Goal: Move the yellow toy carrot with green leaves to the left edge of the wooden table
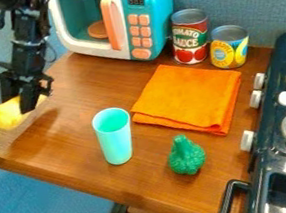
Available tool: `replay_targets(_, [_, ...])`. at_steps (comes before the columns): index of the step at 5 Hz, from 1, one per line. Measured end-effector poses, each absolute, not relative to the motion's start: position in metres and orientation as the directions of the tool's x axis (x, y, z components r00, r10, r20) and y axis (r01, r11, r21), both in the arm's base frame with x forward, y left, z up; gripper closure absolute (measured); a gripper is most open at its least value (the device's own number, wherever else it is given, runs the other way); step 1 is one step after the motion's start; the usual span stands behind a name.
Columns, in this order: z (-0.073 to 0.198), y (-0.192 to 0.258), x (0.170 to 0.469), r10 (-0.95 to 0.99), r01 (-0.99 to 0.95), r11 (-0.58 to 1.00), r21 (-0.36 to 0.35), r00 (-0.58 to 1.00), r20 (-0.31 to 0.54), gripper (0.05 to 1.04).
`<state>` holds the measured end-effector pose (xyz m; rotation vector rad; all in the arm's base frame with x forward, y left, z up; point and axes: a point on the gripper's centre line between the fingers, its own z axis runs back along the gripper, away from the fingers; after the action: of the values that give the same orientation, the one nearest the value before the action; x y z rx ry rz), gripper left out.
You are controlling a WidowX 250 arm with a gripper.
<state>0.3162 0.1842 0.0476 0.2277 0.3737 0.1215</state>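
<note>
Across the middle of the view, one wood-grained brown table (76, 161) was shown, bordered at the right by one dark toy stove (275, 162) with two burners and three pale knobs in sight. At the back, one turquoise-and-white toy microwave (148, 6) was placed, its handle and buttons coloured peach. From the upper left, one black arm (29, 27) was extended, hung nearly straight down, with its gripper (22, 100) pointed downward over the table's left edge. One orange cloth (188, 96), folded into a rough square, was laid flat right of the middle.

One toy (5, 116) was held at the left edge of the table: its body was rounded, smooth and yellow, and from its lower left end a curved lime-green part was hung. The yellow body was pinched between the two fingers (29, 98), and the toy was tilted. One turquoise cup (115, 138) was stood upright near the cloth, apart from it. Behind the cloth, two cans were set upright side by side, one red-labelled (190, 38) and one shorter, yellow-labelled (230, 47). Nearest the front, one bumpy green toy broccoli (186, 157) was stood, stem upward.
</note>
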Motion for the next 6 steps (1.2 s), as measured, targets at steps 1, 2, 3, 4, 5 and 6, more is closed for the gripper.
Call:
replay_targets(1, [0.047,0.195,0.311,0.195,-0.099,0.959,0.266,0.91,-0.366,0.63])
replay_targets(2, [0.042,0.205,0.298,0.227,-0.12,0.952,0.281,0.894,-0.386,0.63])
replay_targets(3, [0.037,0.207,0.289,0.216,-0.11,0.958,0.265,0.885,-0.412,0.63])
replay_targets(4, [0.029,0.201,0.287,0.166,-0.082,0.974,0.209,0.891,-0.423,0.63])
replay_targets(5, [0.026,0.201,0.287,0.155,-0.109,0.985,0.137,0.908,-0.39,0.63])
replay_targets(6, [0.027,0.201,0.291,0.157,-0.113,0.984,0.137,0.913,-0.377,0.63])
